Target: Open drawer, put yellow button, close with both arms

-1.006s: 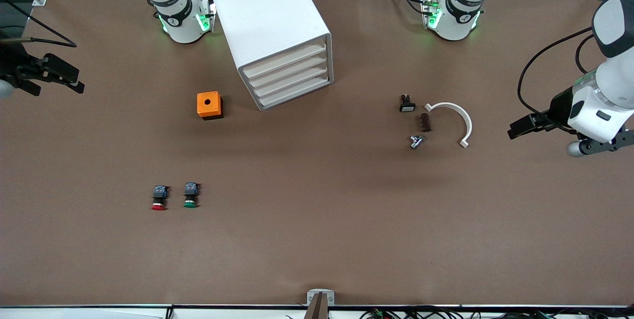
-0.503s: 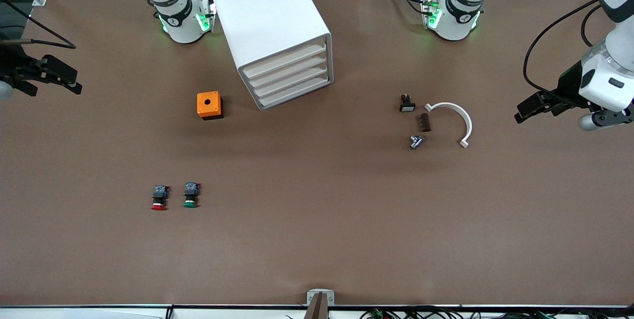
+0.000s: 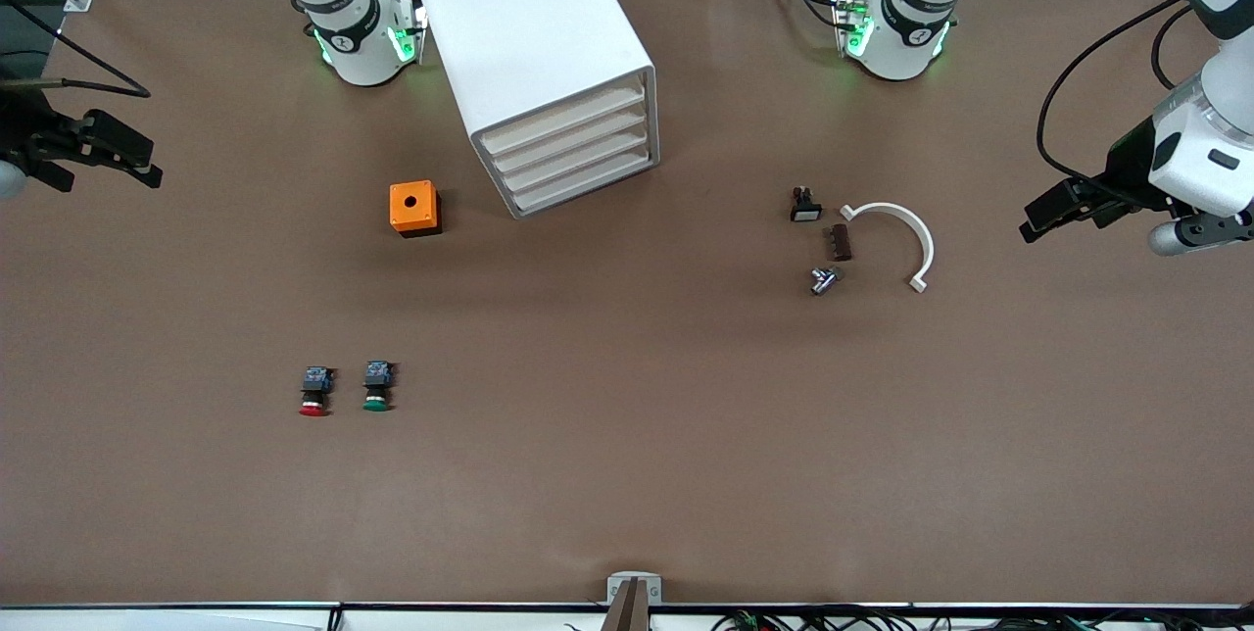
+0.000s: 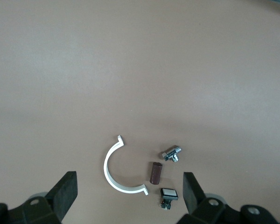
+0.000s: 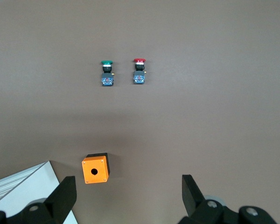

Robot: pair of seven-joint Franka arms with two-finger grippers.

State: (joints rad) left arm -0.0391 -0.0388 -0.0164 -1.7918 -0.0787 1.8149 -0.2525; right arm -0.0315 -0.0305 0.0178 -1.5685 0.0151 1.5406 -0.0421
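Observation:
The drawer [image 3: 563, 118], topmost of four in the white cabinet [image 3: 529, 24], is shut flush like the three below it. The yellow button shows in no view. My left gripper [image 3: 1035, 219] hangs open over the left arm's end of the table; in the left wrist view its gripper [image 4: 129, 189] holds nothing and looks down on small parts. My right gripper [image 3: 149, 167] hangs open over the right arm's end of the table. The right wrist view has that gripper [image 5: 128, 190] empty, with a corner of the cabinet [image 5: 18, 186] beside it.
An orange box with a round hole [image 3: 414, 208] sits beside the cabinet. A red-capped button [image 3: 313, 396] and a green-capped button [image 3: 376, 389] lie nearer the front camera. A white curved clip [image 3: 906, 229], black switch [image 3: 805, 207], brown cylinder [image 3: 841, 242] and metal fitting [image 3: 823, 279] lie toward the left arm's end.
The left arm has drawn back toward its end of the table and toward the bases, its gripper still open. The right arm has barely moved.

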